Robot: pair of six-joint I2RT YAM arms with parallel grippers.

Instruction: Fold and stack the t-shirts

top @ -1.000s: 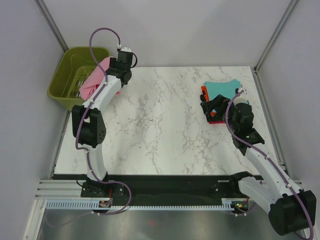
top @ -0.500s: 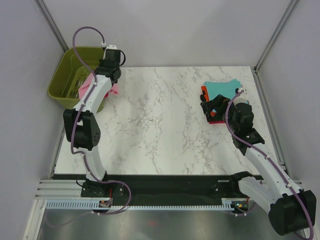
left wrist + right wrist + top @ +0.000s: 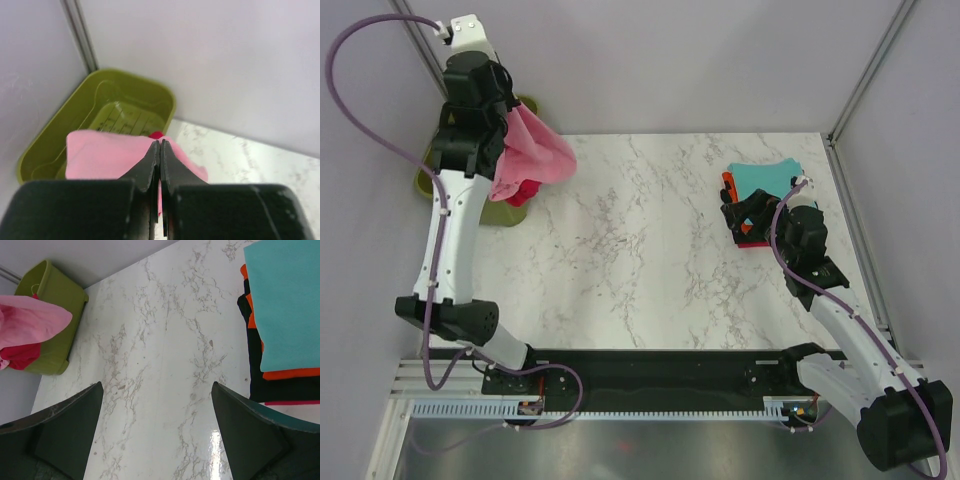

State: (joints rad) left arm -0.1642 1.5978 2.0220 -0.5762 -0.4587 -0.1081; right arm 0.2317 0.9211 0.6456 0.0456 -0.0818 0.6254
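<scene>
A robot lab cell: plain grey walls (image 3: 670, 60), metal frame posts (image 3: 865, 68), marble-patterned table (image 3: 640, 250).

The views are lit brightly and evenly from above, and shadows are kept soft. Glare is seen on the desk (image 3: 165, 390) in the right wrist view, while the left gripper (image 3: 160, 150) is blurred up close.

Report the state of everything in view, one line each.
left gripper, shut on the light pink t-shirt, raised.
light pink t-shirt, unfolded, hanging from the left gripper.
olive-green basket, upright.
crimson red t-shirt, crumpled at the basket's rim.
stack of folded t-shirts, flat, teal t-shirt on top.
right gripper, open, empty.
</scene>
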